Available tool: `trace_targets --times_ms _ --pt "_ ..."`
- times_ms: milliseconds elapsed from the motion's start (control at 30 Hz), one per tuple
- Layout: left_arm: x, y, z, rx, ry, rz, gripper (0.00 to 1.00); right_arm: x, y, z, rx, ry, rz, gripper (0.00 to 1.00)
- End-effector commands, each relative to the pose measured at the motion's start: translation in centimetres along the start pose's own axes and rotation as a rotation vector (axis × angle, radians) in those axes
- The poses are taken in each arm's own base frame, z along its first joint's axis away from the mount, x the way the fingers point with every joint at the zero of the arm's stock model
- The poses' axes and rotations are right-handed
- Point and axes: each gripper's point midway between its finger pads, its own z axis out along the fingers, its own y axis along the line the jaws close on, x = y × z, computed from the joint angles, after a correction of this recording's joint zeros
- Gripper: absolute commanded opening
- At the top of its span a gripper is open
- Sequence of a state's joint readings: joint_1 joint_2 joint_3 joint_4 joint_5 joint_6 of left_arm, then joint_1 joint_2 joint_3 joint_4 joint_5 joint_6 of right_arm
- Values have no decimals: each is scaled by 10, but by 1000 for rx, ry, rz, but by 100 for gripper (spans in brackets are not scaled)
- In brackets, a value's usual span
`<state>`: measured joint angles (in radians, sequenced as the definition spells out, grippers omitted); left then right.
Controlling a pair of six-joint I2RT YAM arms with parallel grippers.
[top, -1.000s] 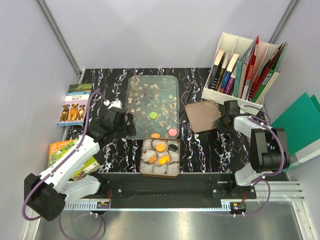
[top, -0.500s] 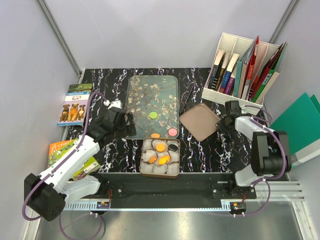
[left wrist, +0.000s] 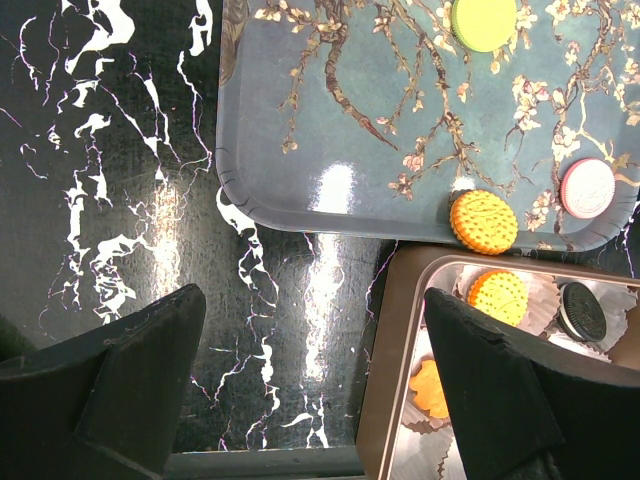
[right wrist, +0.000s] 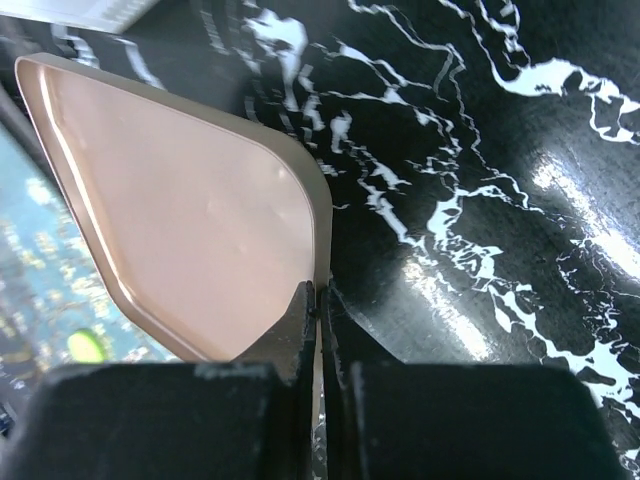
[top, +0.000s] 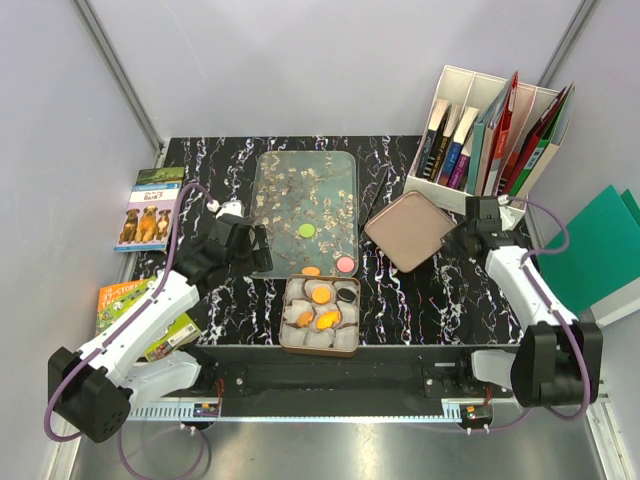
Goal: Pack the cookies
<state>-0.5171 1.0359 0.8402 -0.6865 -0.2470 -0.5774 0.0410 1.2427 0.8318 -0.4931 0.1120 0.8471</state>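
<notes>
Right hand (right wrist: 318,292) clamped tight on the lid (right wrist: 180,200) rim, lid tilted! Left hand (left wrist: 310,310) spread wide over the counter (left wrist: 120,200), beside the tray (left wrist: 330,120). Green cookie (left wrist: 484,20), pink cookie (left wrist: 587,187) and orange cookie (left wrist: 483,221) on the tray; black cookie (left wrist: 583,311) and more orange ones in the tin (left wrist: 392,380).

My desk (top: 420,290) is black with white veining. Lying directly on it:
- a tray (top: 300,185) at centre;
- a tin (top: 284,315) just beside the tray's near edge;
- a file rack (top: 440,193) at the far right corner.
</notes>
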Motion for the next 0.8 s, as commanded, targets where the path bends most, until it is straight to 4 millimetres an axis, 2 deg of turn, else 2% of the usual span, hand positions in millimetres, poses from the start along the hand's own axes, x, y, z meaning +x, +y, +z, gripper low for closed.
trace_targets --times_ms 0,133,367,400,433,467,500,533,567,600,633,667,700,767 --pt "-7 -4 -1 19 -37 -16 94 -27 30 -39 -129 -83 -11 0" --pt "-8 -5 -1 18 -36 -15 94 -31 46 -63 -233 -99 -19 0" --pt "-8 -5 0 16 -33 -16 94 -27 86 -84 -447 -100 -230 0" --pt "-8 -5 1 14 -33 -16 94 -32 100 -91 -509 -150 -257 0" --pt "-9 -5 0 14 -34 -16 94 -28 103 -94 -530 -183 -302 0" --pt "-9 -6 0 15 -34 -16 94 -33 103 -94 -510 -247 -313 0" --pt "-9 -6 0 16 -33 -15 94 -33 121 -105 -569 -324 -339 0" --pt "-10 -7 0 18 -36 -15 94 -33 116 -104 -569 -384 -366 0" --pt "-10 -7 0 18 -36 -14 94 -42 115 -105 -558 -460 -349 0" --pt "-10 -7 0 20 -34 -14 94 -54 134 -124 -663 -569 -324 0" --pt "-12 -8 -1 22 -38 -14 94 -50 128 -120 -682 -608 -342 0" --pt "-13 -9 -2 25 -41 -13 94 -54 131 -125 -717 -660 -339 0" --pt "-15 -9 -4 27 -47 -13 94 -63 141 -142 -790 -742 -320 0" --pt "-18 -9 -7 26 -57 -13 94 -59 145 -140 -813 -774 -399 0"
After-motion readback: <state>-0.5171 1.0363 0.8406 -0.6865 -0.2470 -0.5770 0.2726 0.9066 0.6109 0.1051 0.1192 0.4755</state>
